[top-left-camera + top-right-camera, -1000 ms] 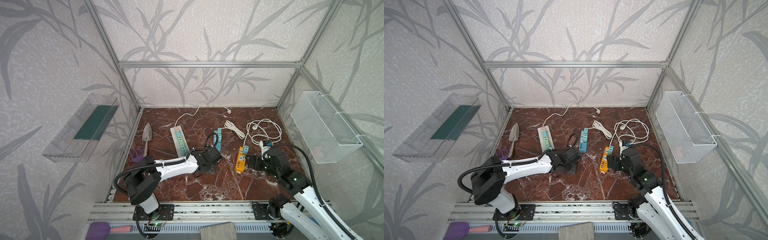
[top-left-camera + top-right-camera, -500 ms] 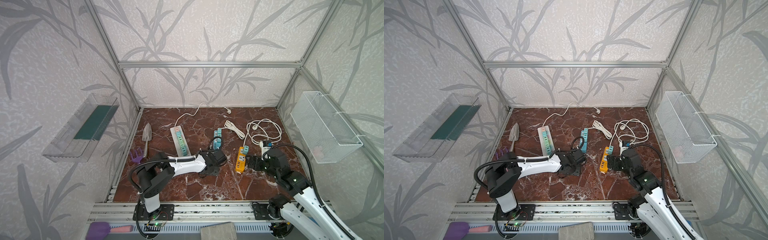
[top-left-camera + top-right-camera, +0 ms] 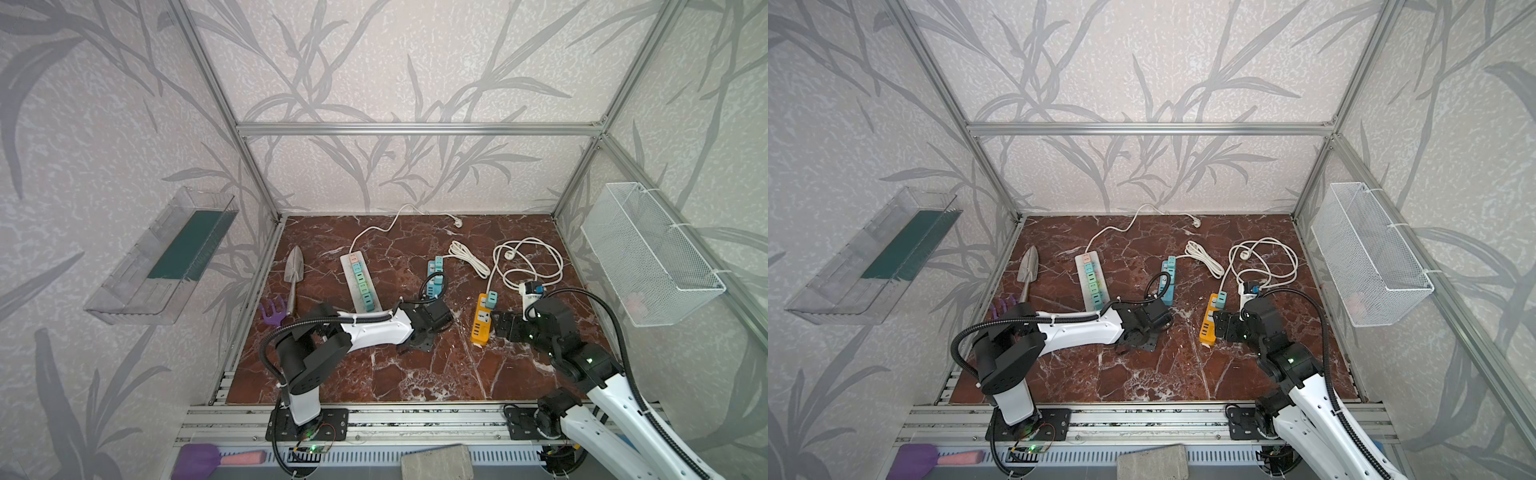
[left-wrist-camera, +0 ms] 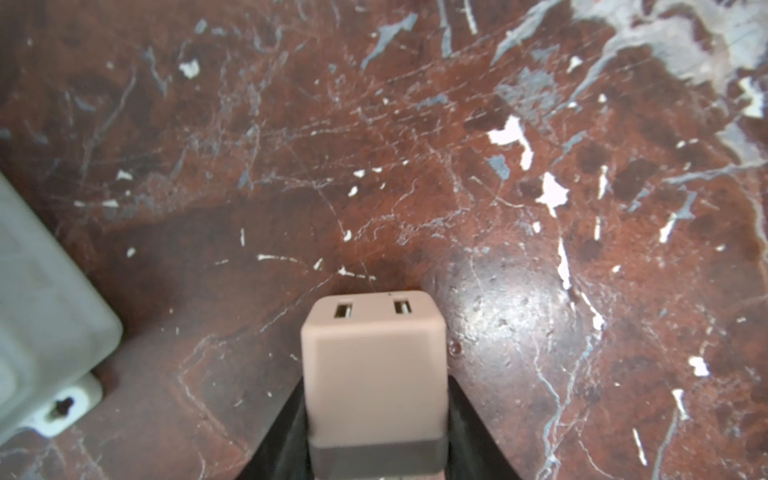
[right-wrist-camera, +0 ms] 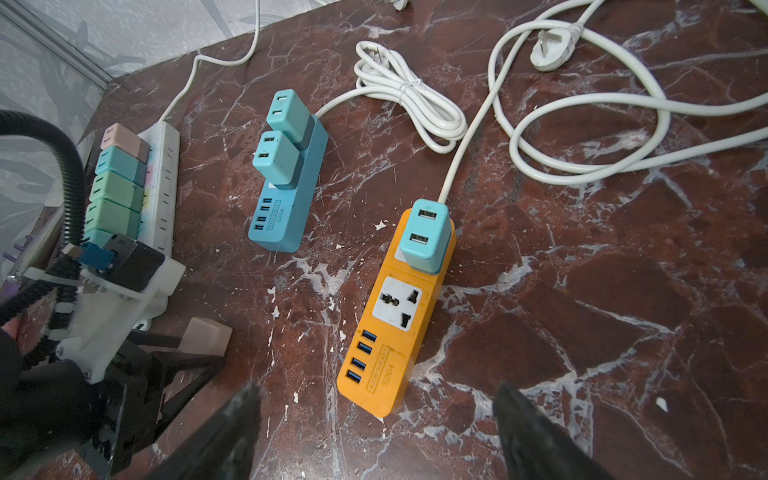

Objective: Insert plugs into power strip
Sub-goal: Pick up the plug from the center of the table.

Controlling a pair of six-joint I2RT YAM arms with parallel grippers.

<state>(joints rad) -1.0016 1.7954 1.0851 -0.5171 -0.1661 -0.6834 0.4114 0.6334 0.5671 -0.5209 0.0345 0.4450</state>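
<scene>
Left jaws had closed since earlier, clamped on pale pink cube plastic plug [image 4: 374, 365], right jaws wide apart, empty

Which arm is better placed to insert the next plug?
Left. The left gripper is shut on the pink plug; the right gripper is open and empty near the orange strip.

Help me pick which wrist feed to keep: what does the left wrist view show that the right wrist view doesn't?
Left wrist only: a close-up of the two slots in the end face of the pink plug.

Right wrist only: the orange power strip, the blue power strip, teal plugs seated in both, white cords, and the open right end effector.

Both: the pink plug gripped by the left end effector, the white power strip and the marble table.
</scene>
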